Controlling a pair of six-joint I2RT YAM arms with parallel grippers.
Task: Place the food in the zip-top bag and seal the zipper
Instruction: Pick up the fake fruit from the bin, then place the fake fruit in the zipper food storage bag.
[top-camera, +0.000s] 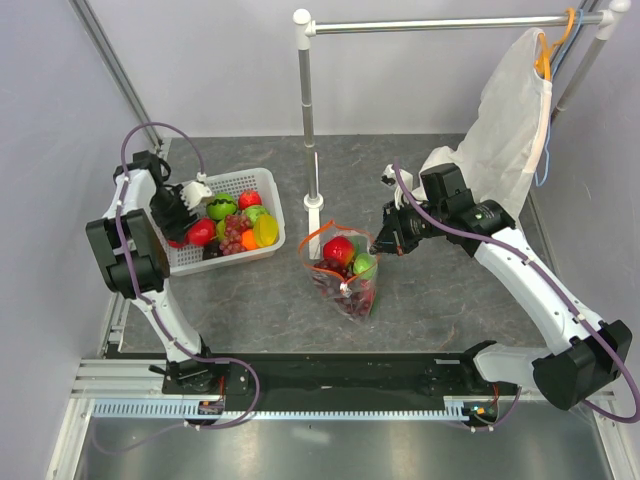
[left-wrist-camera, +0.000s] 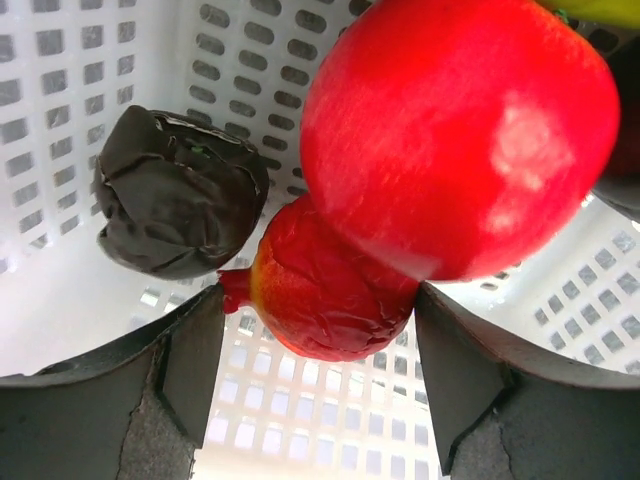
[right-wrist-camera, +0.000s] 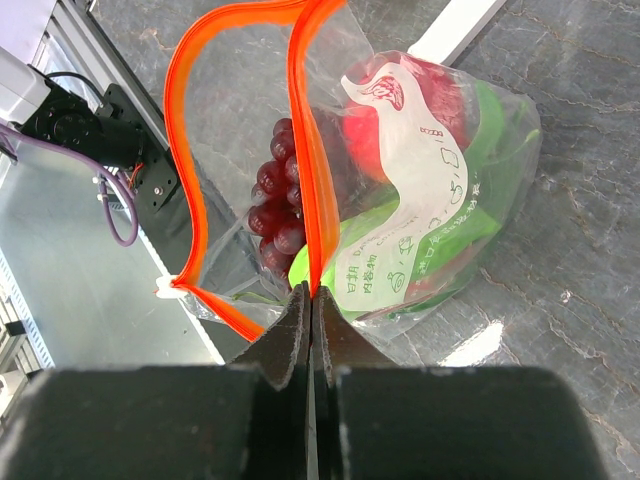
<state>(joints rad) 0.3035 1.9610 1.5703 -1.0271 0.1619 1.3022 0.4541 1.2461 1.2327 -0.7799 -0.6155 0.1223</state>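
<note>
The clear zip-top bag (top-camera: 345, 275) stands on the table mid-scene, mouth open. It holds a red apple (top-camera: 339, 250), a green piece (top-camera: 365, 265) and purple grapes (right-wrist-camera: 278, 210). My right gripper (top-camera: 383, 243) is shut on the orange-red zipper strip (right-wrist-camera: 305, 150) at the bag's right edge and holds it up. The white slider (right-wrist-camera: 165, 288) sits at the front end. My left gripper (top-camera: 190, 225) is open inside the white slotted basket (top-camera: 262, 185). Its fingers (left-wrist-camera: 190, 370) flank a wrinkled red-orange piece (left-wrist-camera: 330, 300) under a red apple (left-wrist-camera: 460, 130).
A dark wrinkled piece (left-wrist-camera: 175, 190) lies in the basket to the left. The basket also holds green, yellow and orange pieces (top-camera: 262, 230). A rack pole on a white base (top-camera: 314, 205) stands just behind the bag. A white garment cover (top-camera: 510, 120) hangs at the back right.
</note>
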